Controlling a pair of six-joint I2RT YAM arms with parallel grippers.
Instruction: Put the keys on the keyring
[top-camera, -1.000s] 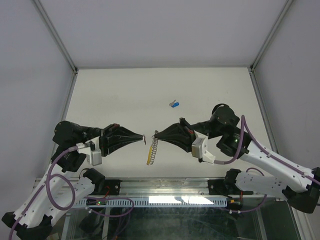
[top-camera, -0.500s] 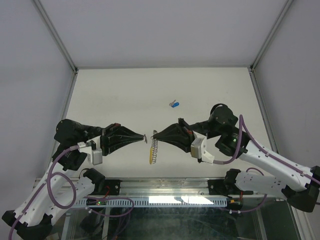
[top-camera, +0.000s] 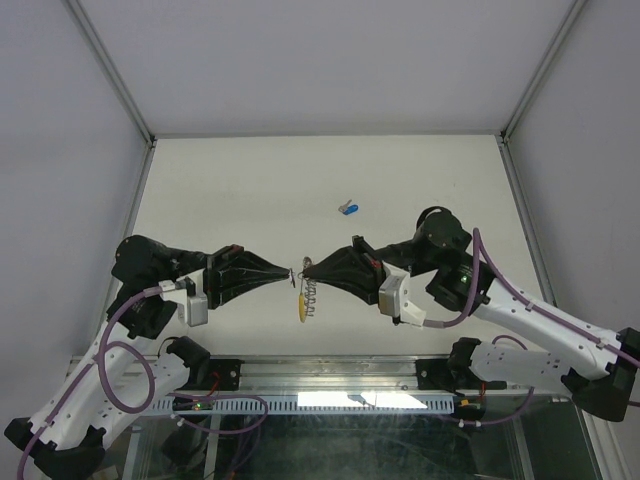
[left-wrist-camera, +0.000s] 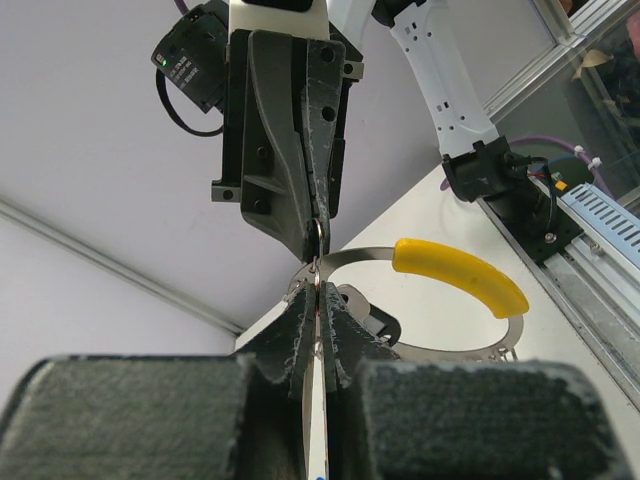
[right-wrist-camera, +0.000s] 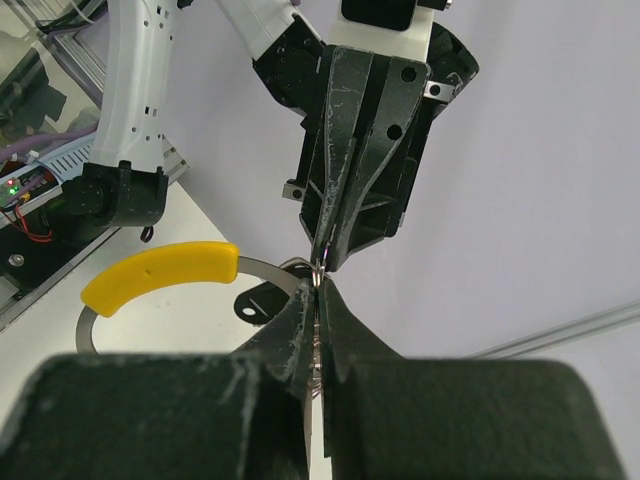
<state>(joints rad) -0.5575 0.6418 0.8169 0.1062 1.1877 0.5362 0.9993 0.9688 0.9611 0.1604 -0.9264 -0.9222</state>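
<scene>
Left gripper (top-camera: 287, 273) pinches silver key (top-camera: 292, 279), right gripper (top-camera: 306, 267) the keyring (top-camera: 304, 298); blue key (top-camera: 349, 209) beyond keyring, white tabletop (top-camera: 230, 190), grey walls (top-camera: 320, 60).

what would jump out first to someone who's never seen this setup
The left hand and right hand meet tip to tip in the air over the table's near middle, both shut. The keyring, with its yellow segment, dangles under the right hand's tip, while the left hand pinches a thin metal sliver, probably a key. Farther back a blue-headed key lies alone on the table.
</scene>
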